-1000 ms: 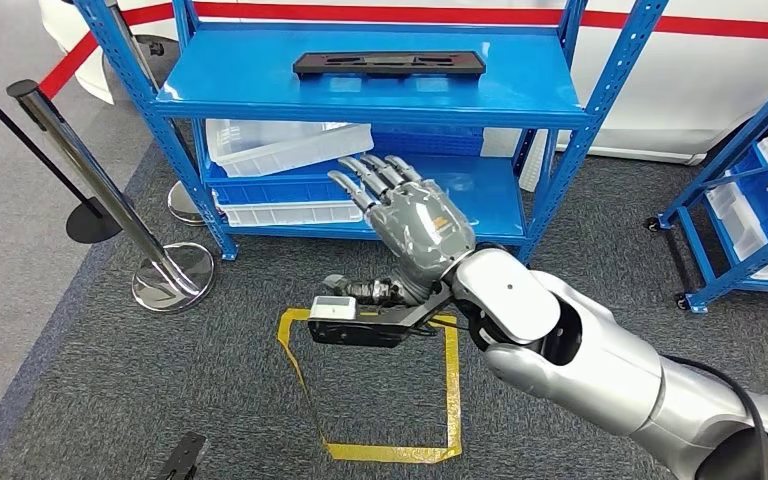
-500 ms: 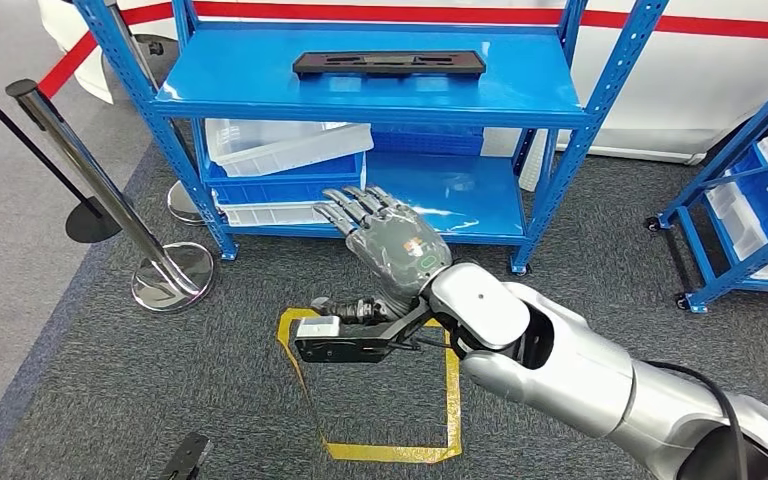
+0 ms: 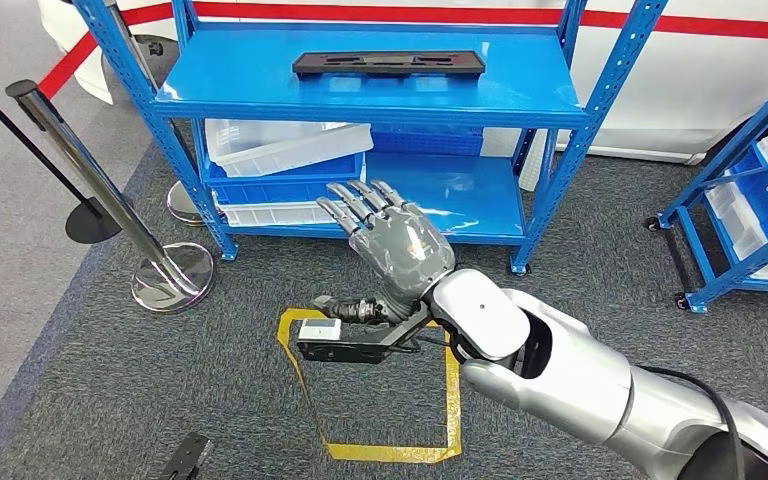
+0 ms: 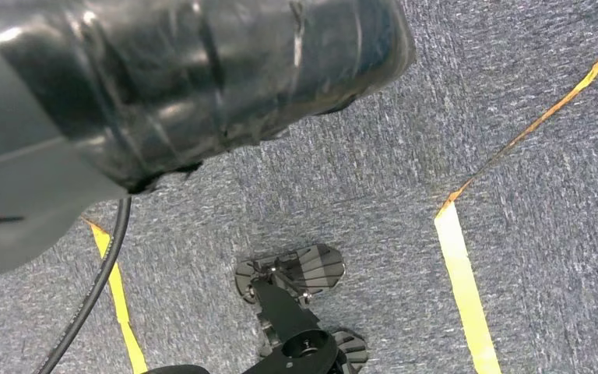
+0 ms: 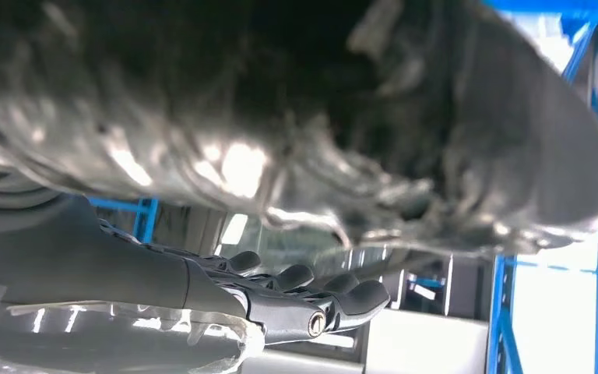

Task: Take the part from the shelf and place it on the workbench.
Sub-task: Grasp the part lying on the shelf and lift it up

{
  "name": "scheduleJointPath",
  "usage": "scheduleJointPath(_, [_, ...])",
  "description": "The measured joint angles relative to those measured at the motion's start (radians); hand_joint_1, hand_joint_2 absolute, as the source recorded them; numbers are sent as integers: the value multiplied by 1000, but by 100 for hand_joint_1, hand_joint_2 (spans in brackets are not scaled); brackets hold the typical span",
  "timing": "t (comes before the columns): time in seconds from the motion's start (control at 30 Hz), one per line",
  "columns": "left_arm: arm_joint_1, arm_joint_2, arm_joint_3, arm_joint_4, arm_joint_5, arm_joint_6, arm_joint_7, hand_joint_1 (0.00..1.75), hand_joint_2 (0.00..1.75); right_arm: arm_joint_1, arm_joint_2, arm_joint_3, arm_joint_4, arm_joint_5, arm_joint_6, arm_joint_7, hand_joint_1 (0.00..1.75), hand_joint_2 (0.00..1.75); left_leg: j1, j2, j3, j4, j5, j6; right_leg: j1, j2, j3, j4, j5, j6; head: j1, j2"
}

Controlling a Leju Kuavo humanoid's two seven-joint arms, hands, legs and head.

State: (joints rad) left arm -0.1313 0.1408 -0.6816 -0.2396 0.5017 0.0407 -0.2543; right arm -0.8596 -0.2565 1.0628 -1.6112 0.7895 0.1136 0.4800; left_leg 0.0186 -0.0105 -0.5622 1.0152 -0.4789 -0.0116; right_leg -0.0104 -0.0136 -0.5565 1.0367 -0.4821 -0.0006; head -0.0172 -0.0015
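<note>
While the long flat black plastic part [image 3: 388, 64] lies on the top tier of the blue steel shelf [image 3: 260, 100], the right hand [image 3: 392, 245] hovers before the lower tier, fingers spread, grasping nothing. White plastic bins [image 3: 285, 145] occupy that tier; chrome stanchions [image 3: 110, 195] stand beside. Left hand state cannot be told.

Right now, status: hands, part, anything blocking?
Right hand open, raised before the shelf. Part untouched on top tier. Nothing between them.
</note>
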Motion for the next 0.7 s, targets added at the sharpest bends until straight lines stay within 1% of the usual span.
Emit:
scheduleJointPath(0.2, [-1, 0, -1, 0, 0, 0, 2, 0, 0, 36, -1, -2, 0, 116, -76, 2, 0, 0, 0, 0, 0, 0, 0, 0, 0, 0, 0, 0, 0, 0, 0, 0])
scheduleJointPath(0.3, [-2, 0, -2, 0, 0, 0, 3, 0, 0, 54, -1, -5, 0, 157, -97, 6, 0, 0, 0, 0, 0, 0, 0, 0, 0, 0, 0, 0, 0, 0, 0, 0])
scheduleJointPath(0.57, [-6, 0, -19, 0, -5, 0, 6, 0, 0, 81, -1, -22, 0, 181, -105, 7, 0, 0, -1, 0, -3, 6, -1, 2, -4, 0, 0, -1, 1, 1, 0, 0])
scheduleJointPath(0.7, [-7, 2, -23, 0, -5, 0, 6, 0, 0, 85, -1, -39, 1, 172, -102, 8, 0, 0, -4, 0, -6, 11, -4, 8, -7, 0, -1, -2, 3, 6, 0, 0])
